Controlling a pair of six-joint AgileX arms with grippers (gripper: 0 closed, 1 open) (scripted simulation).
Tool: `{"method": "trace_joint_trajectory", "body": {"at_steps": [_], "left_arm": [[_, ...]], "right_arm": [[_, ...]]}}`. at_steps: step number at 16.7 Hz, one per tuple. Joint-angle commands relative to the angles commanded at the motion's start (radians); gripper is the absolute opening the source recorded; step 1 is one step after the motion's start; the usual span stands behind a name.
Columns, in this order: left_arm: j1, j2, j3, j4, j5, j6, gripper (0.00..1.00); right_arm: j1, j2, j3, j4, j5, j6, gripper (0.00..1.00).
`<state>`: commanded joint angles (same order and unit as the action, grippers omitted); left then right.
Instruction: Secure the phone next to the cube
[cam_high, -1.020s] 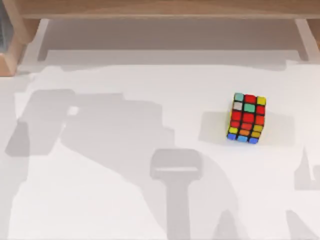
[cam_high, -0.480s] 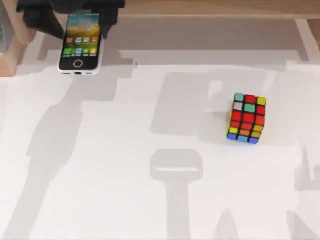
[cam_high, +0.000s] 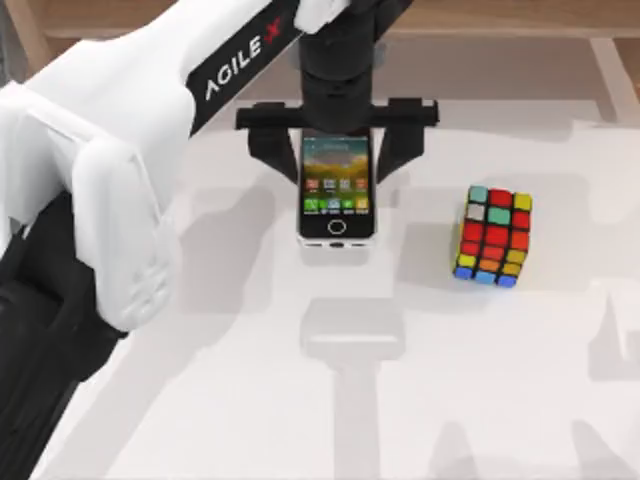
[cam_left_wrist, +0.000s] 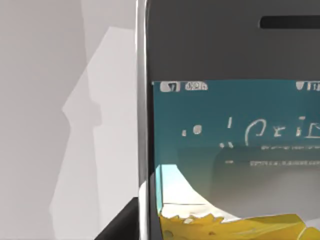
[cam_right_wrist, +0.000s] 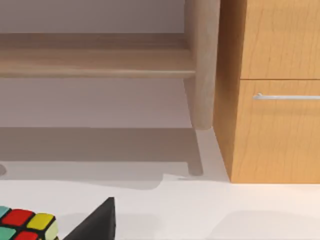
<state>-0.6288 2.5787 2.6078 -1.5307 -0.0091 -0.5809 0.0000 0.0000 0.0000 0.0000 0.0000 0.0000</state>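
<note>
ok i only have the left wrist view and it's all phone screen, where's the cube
observer: In the top view the cube sits on the table to the right of the phone, with a clear gap between them.
operator: who's holding the phone
observer: The left gripper, with one finger on each long edge.
operator: anything behind the cube
observer: The right wrist view shows a wooden cabinet beyond the cube's corner.

The phone (cam_high: 337, 190) has a white frame, a lit screen with colourful icons and a round home button, and it is at mid-table. The cube (cam_high: 494, 236), mostly red with scrambled stickers, stands apart to its right.
</note>
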Motion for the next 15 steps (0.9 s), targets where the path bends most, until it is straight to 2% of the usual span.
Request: {"method": "trace_joint_trajectory", "body": {"at_steps": [3, 15], "left_arm": [[-0.043, 0.054, 0.033, -0.013, -0.008, -0.055, 0.0], [-0.042, 0.047, -0.029, 0.038, -0.006, -0.052, 0.0]], "right_arm": [[0.0, 0.0, 0.0, 0.0, 0.0, 0.0, 1.0], [0.0, 0.0, 0.0, 0.0, 0.0, 0.0, 1.0]]}}
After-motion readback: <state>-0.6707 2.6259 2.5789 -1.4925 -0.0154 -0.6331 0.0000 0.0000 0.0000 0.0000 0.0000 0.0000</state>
